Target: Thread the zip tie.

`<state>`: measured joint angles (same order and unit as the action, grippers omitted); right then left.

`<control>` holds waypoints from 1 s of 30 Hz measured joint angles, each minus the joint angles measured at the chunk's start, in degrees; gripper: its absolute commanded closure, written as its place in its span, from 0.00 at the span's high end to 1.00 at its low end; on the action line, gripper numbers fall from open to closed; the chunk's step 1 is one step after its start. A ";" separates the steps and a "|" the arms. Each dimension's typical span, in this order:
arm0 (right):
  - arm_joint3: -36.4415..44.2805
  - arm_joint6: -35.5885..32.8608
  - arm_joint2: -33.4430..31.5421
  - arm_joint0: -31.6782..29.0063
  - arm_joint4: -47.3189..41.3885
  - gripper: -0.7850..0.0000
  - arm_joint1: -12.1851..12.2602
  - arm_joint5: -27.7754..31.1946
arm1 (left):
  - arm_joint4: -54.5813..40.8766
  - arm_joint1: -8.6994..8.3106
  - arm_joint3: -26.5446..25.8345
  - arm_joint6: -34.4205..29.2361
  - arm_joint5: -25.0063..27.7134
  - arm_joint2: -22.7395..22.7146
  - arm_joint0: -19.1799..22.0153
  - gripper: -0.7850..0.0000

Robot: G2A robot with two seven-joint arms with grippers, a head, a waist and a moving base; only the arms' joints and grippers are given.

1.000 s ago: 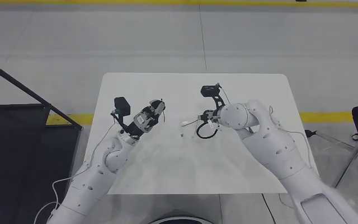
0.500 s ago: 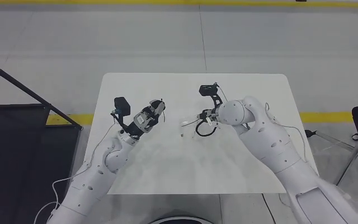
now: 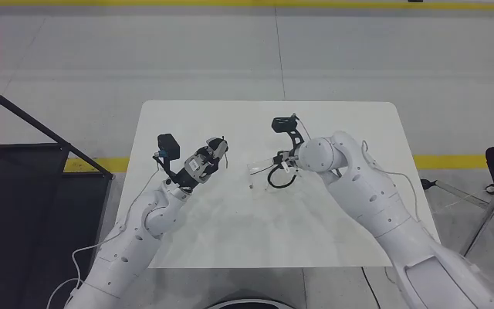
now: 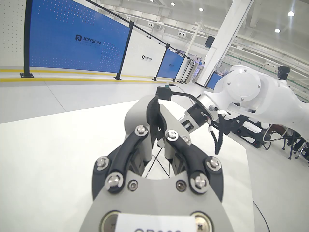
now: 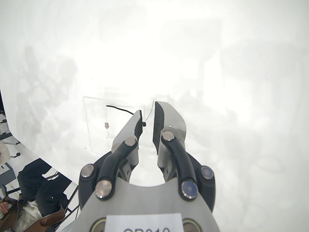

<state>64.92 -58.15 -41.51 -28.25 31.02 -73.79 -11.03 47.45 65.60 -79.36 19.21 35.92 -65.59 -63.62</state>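
A thin black zip tie [image 5: 119, 109] lies on a small clear plate [image 5: 96, 124] on the white table [image 3: 231, 232]. Its head end [image 5: 144, 123] shows through the narrow gap between the fingers of my right gripper [image 5: 147, 107], which hangs well above the plate [image 3: 257, 168] with its jaws slightly open. My left gripper [image 4: 156, 102] is held above the table's left half [image 3: 219, 147], tilted up and shut. Thin black strands [image 4: 154, 160] of a tie run down from its closed pads.
A black cable loop [image 3: 282, 179] hangs from the right wrist above the table. The table's near half and right side are bare. A dark barrier rail [image 3: 46, 131] stands off the left edge.
The right arm has shifted slightly left toward the plate. The left arm has stayed still.
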 measured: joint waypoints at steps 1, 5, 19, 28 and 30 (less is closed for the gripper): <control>0.08 0.01 -0.02 -0.08 0.10 0.17 -0.04 -0.01 | 0.00 0.00 0.00 0.00 0.00 0.00 0.00 0.00; 0.30 -0.05 -0.45 -0.35 0.43 0.19 -0.13 0.05 | 0.00 0.00 0.00 0.00 0.00 0.00 0.00 0.00; 2.08 -0.82 -2.21 -1.82 2.23 0.16 0.01 0.49 | 0.00 0.00 0.00 0.00 0.00 0.00 0.00 0.00; 2.93 -1.90 -2.42 -2.25 3.64 0.10 -0.22 0.35 | 0.00 0.00 0.00 0.00 0.00 0.00 0.00 0.00; 2.93 -2.09 -2.47 -2.25 3.81 0.00 -0.30 0.26 | 0.00 0.00 0.00 0.00 0.00 0.00 0.00 0.00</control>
<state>67.84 -60.24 -43.98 -30.50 34.83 -74.09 -10.77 47.45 65.60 -79.36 19.21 35.92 -65.59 -63.62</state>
